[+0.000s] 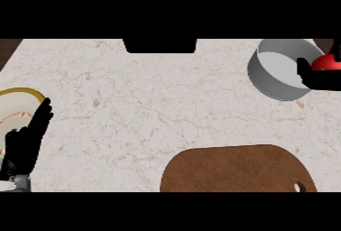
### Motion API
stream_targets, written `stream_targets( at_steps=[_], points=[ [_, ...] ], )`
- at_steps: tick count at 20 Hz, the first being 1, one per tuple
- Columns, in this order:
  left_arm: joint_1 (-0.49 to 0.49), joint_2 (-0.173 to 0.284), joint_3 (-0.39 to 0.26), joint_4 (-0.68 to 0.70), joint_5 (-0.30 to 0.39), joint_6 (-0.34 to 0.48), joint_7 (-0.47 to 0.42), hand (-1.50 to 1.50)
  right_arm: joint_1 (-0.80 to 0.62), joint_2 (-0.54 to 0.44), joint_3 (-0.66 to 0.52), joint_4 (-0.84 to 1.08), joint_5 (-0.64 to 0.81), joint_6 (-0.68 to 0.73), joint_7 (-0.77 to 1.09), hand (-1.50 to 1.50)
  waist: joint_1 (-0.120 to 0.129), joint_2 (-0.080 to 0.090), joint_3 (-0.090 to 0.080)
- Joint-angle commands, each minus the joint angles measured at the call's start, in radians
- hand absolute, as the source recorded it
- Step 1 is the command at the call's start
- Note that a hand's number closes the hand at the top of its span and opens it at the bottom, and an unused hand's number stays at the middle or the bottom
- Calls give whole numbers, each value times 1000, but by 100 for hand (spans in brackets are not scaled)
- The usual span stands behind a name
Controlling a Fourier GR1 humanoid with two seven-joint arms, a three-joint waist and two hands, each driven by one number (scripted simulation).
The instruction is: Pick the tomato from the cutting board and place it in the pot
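Note:
The red tomato [328, 62] is at the view's right edge, over the right side of the grey pot [272, 76]. My right hand [318, 78] is curled around it, with dark fingers showing to its left and below. The brown cutting board [236, 170] lies at the bottom centre-right with nothing on it. My left hand [25, 140] rests open at the left edge, fingers pointing up.
A pale plate with a yellow rim [20, 104] sits at the left edge, just behind my left hand. A dark rectangular object [160, 45] is at the counter's far edge. The marble counter [153, 103] stretches between the board and the pot.

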Motion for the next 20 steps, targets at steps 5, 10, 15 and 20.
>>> stream_targets(
  at_steps=[5, 10, 15, 20],
  points=[
    [15, -10, 3, -24, -4, -22, 16, 0, -110, -87, -130, 398, -28, -103, -290, 150, 10, 3, 0],
    [-1, -12, 6, -25, -27, -11, 15, 0, -204, -103, -132, 690, 16, -210, -448, 150, 17, 6, 1],
    [-44, -6, 16, -16, 6, -49, 31, 0, -377, -134, -125, 1018, 71, -269, -555, 150, 36, 14, 1],
    [-91, -18, -2, 23, -33, -27, 27, 0, -453, -135, -76, 1214, 177, -363, -593, 150, 48, 23, 2]
  ],
)
